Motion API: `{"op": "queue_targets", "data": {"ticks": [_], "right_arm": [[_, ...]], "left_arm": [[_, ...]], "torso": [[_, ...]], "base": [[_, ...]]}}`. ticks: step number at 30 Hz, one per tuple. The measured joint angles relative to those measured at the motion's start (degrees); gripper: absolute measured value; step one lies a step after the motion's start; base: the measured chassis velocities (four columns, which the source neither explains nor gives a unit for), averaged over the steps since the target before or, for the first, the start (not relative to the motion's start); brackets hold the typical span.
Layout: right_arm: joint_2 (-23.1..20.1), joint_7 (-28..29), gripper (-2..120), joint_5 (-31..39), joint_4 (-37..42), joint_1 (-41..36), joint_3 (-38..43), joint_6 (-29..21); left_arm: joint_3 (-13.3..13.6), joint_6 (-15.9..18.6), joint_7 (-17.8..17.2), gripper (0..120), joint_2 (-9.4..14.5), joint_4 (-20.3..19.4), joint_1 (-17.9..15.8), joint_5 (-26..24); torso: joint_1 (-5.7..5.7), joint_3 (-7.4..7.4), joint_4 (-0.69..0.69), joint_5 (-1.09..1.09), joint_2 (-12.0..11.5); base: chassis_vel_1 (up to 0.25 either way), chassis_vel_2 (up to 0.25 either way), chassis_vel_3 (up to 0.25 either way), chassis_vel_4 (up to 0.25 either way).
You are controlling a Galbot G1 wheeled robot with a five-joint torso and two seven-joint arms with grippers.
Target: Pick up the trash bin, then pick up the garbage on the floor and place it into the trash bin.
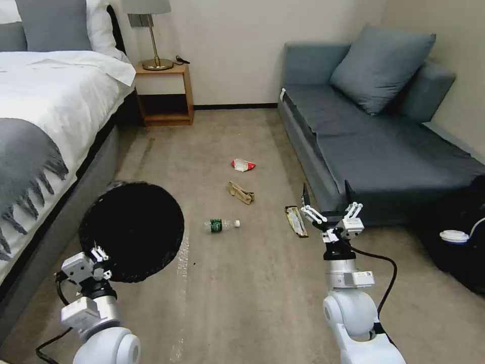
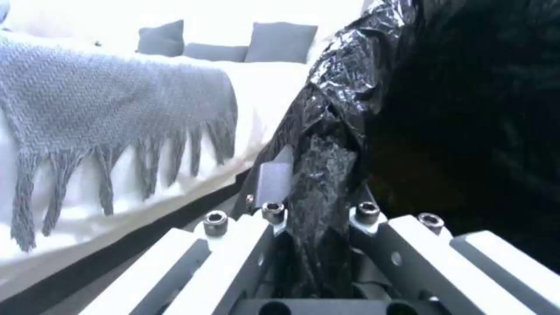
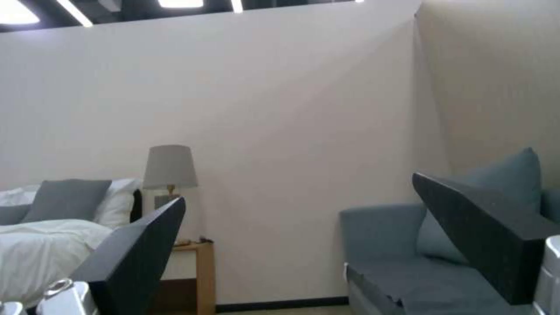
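At the bin's rim, the left hand [image 2: 318, 218] is clenched on the bag-lined edge of the trash bin [image 1: 132, 230], held off the floor beside the bed [image 1: 45, 101] | right hand [image 1: 328, 212] is spread wide, nothing held, raised near the snack wrapper [image 1: 296, 221] | bottle [image 1: 222, 225], paper bag [image 1: 241, 193], packet [image 1: 243, 165] are left on the floor | risk: thin liner may be slipped from the pinch, bin tipped.

Bed [image 1: 45, 96] at left, white linen, grey fringed throw [image 1: 25, 151] over its edge. Wooden nightstand [image 1: 164, 93] against the far wall — brass lamp [image 1: 154, 35] on top. Grey sofa [image 1: 374, 146] at right with one cushion [image 1: 381, 65]. White-lidded cup [image 1: 453, 236] — far right.
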Motion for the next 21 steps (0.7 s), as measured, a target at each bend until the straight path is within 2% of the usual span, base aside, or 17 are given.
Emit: {"op": "queue_targets", "data": {"ticks": [1, 2, 4, 5, 6, 8, 10, 14, 21], "right_arm": [[0.00, 0.00, 100, 0.00, 0.00, 0.00, 0.00, 0.00], [0.04, 0.01, 100, 0.17, 0.39, -0.47, 0.02, 0.00], [0.10, 0.01, 100, 0.15, 0.68, -0.92, 0.00, 0.02], [0.12, -0.01, 100, 0.07, 0.94, -1.27, -0.03, 0.08], [0.12, -0.01, 100, 0.07, 0.94, -1.27, -0.03, 0.08], [0.11, -0.03, 100, -0.05, 1.08, -1.47, -0.07, 0.17], [0.00, -0.04, 100, -0.90, 1.58, -1.96, -0.08, 0.43], [-0.19, 0.08, 100, -1.10, 1.89, -2.44, 0.05, 0.45], [-0.47, 0.26, 100, -1.30, 2.00, -2.57, 0.50, 0.48]], "left_arm": [[0.00, 0.00, 0.00, 0, 0.00, 0.00, 0.00, 0.00], [0.43, -1.26, 0.52, 0, -0.14, -0.24, 0.56, 2.11], [1.09, 0.87, -1.68, 0, -0.32, -1.05, 1.01, 0.12], [1.12, 1.97, -3.50, 0, -0.42, -1.24, 1.33, -2.19], [1.12, 1.97, -3.50, 0, -0.42, -1.24, 1.33, -2.19], [1.17, 3.22, -5.14, 0, -0.41, -1.55, 1.56, -5.23], [1.20, 6.51, -8.60, 0, -0.67, -2.53, 1.47, -11.09], [1.47, 7.95, -9.53, 0, -0.94, -3.24, 1.52, -13.16], [1.63, 8.66, -9.65, 0, -1.09, -3.49, 1.40, -13.49]], "torso": [[0.00, 0.00, 0.00, 0.00, 0.00], [0.00, 0.00, 0.00, 0.01, 0.00], [0.00, 0.00, 0.00, 0.00, 0.00], [0.00, 0.00, 0.00, 0.00, 0.00], [0.00, 0.00, 0.00, 0.00, 0.00], [0.00, 0.00, 0.01, 0.00, 0.00], [0.00, 0.00, 0.00, 0.00, 0.01], [0.00, 0.00, 0.00, 0.00, 0.01], [0.00, 0.00, 0.00, 0.00, 0.01]], "base": [[0.000, 0.000, 0.000, 0.000], [0.000, 0.000, 0.000, 0.000], [0.000, 0.000, 0.000, 0.000], [0.000, 0.000, 0.000, 0.000], [0.000, 0.000, 0.000, 0.000], [0.000, 0.000, 0.000, 0.000], [0.000, 0.000, 0.000, 0.000], [0.000, 0.000, 0.000, 0.000], [0.000, 0.000, 0.000, 0.000]]}}
